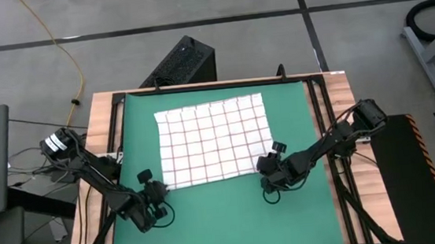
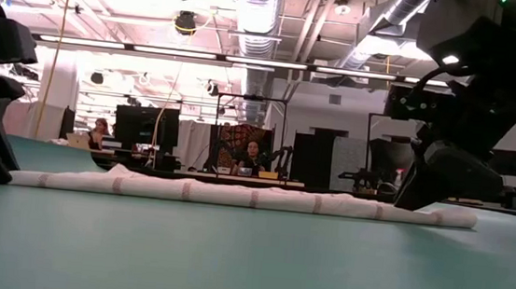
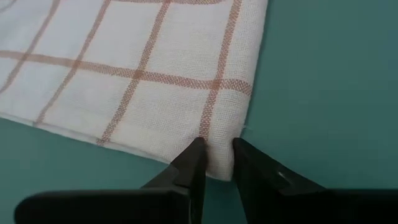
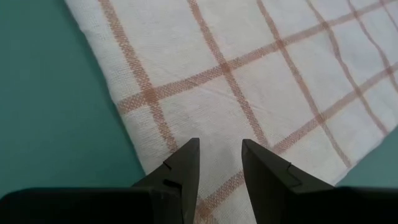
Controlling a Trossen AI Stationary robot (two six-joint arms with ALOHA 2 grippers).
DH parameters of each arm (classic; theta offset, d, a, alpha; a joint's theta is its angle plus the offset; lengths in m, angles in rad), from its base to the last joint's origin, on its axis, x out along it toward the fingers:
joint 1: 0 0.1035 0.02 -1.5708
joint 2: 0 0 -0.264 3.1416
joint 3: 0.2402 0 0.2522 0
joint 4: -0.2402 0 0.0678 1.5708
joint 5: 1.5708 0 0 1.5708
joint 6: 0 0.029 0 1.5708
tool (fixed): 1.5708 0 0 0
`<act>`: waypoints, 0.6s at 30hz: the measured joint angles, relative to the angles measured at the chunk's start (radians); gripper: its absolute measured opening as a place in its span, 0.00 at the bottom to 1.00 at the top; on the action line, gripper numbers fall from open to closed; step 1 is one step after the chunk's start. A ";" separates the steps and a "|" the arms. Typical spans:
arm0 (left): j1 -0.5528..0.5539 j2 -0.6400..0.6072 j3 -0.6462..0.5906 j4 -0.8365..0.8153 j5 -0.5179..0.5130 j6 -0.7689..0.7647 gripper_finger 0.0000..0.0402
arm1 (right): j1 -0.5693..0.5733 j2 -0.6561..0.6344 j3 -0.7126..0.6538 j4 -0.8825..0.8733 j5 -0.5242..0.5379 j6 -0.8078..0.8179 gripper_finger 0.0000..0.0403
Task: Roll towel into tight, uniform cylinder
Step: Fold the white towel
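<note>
The towel lies spread nearly flat on the green mat, which covers the tabletop, toward its far half, with its near edge running between my two arms. It is a thin white cloth with a red-brown check, and I judge it light, limp and quick to wrinkle. It will not hold any shape by itself, and on the smooth mat it may slide instead of turning over.

My left gripper sits at the near left corner of the towel. Its fingers stand a narrow gap apart with the very corner of the cloth between their tips. I cannot tell whether they actually pinch it yet or only straddle it.

My right gripper is at the near right part of the edge, just inside the corner. Its fingers are spread a little and rest over the cloth, not visibly clamping anything.

From table height the near edge looks slightly thick along its whole length, perhaps a first fold or only a raised hem; I cannot say which.

The best hold, I judge, is right at this near edge, one gripper near each corner, taking only a shallow bite. Both ends should move at the same pace. Uneven pull would skew the soft weave and give a cone-shaped roll, and too loose a hold would let the layers slacken.
</note>
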 joint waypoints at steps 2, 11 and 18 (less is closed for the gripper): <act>-0.005 0.000 -0.006 0.000 0.005 -0.016 0.15 | 0.006 0.000 0.000 0.004 0.001 -0.002 0.35; 0.006 0.002 -0.005 -0.015 0.012 0.012 0.03 | 0.027 0.000 0.012 0.035 0.003 -0.005 0.35; 0.006 0.007 0.098 -0.250 0.085 -0.055 0.00 | 0.068 0.000 0.053 -0.081 0.091 0.087 0.32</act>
